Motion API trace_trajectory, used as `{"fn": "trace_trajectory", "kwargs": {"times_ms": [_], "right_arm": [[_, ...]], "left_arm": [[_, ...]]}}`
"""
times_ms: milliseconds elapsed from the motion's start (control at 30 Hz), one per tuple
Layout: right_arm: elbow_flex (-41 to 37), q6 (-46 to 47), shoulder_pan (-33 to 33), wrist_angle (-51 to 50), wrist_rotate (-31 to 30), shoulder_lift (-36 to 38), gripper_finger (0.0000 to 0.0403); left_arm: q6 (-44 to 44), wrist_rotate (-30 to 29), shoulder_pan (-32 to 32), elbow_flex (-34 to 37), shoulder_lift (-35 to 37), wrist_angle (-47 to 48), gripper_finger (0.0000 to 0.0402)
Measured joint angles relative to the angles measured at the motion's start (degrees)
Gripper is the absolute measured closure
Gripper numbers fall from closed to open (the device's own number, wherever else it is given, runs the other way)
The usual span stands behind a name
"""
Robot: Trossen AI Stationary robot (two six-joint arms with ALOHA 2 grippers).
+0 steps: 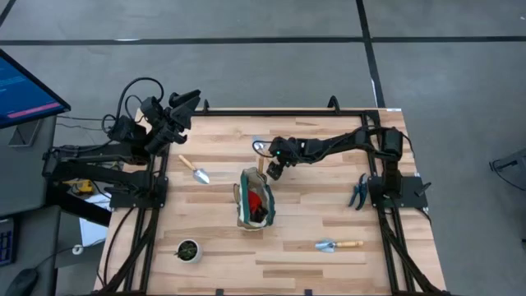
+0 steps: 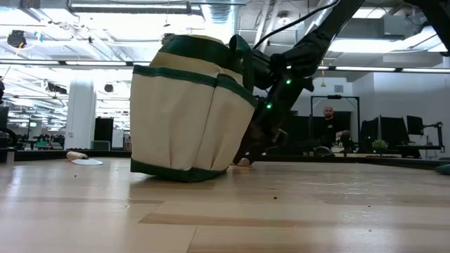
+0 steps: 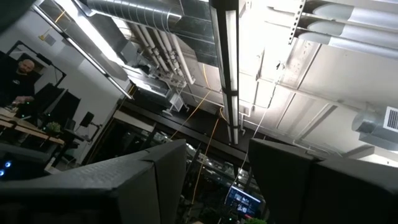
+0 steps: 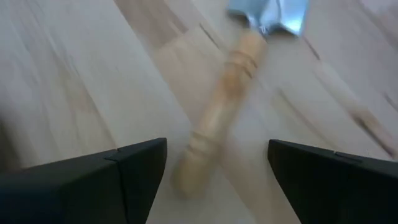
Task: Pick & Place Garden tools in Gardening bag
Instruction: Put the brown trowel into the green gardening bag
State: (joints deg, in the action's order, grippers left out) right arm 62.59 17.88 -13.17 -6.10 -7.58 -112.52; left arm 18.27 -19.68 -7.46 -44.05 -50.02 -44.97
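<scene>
The gardening bag (image 1: 253,200) stands mid-table with a red item inside; it stands left of centre in the low view (image 2: 190,105). Just beyond its far end lies a garden tool with a silver head (image 4: 273,15) and a wooden handle (image 4: 217,118). My right gripper (image 4: 217,186) is open and low over that handle's free end, a finger on either side without touching it; the high view shows it there too (image 1: 275,168). Another trowel (image 1: 195,170) lies left of the bag, and one more (image 1: 337,244) lies near the front right. My left gripper (image 1: 185,103) is open, raised at the far left, pointing up.
A small white pot (image 1: 188,250) with green in it sits near the front left. A blue-handled tool (image 1: 358,193) lies by the right arm's base. Bare wood (image 1: 312,205) stretches to the right of the bag. A person sits in the room behind the table (image 2: 328,119).
</scene>
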Motion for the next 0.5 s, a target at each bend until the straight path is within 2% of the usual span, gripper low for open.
{"fn": "trace_trajectory", "kwargs": {"times_ms": [167, 267, 333, 500], "right_arm": [[0.5, 0.8, 0.7, 0.9, -1.1, -2.2, 0.0134], [0.6, 2.5, 0.7, -0.7, -2.2, -2.1, 0.016], [0.6, 2.8, 0.7, -1.9, -2.5, -1.7, 0.02], [0.5, 2.4, 0.2, -5.3, -0.4, -1.3, 0.0336]], "left_arm": [[0.0, 0.0, 0.0, 0.0, 0.0, 0.0, 0.0238], [0.0, 0.0, 0.0, 0.0, 0.0, 0.0, 0.0238], [0.0, 0.0, 0.0, 0.0, 0.0, 0.0, 0.0238], [0.0, 0.0, 0.0, 0.0, 0.0, 0.0, 0.0238]]}}
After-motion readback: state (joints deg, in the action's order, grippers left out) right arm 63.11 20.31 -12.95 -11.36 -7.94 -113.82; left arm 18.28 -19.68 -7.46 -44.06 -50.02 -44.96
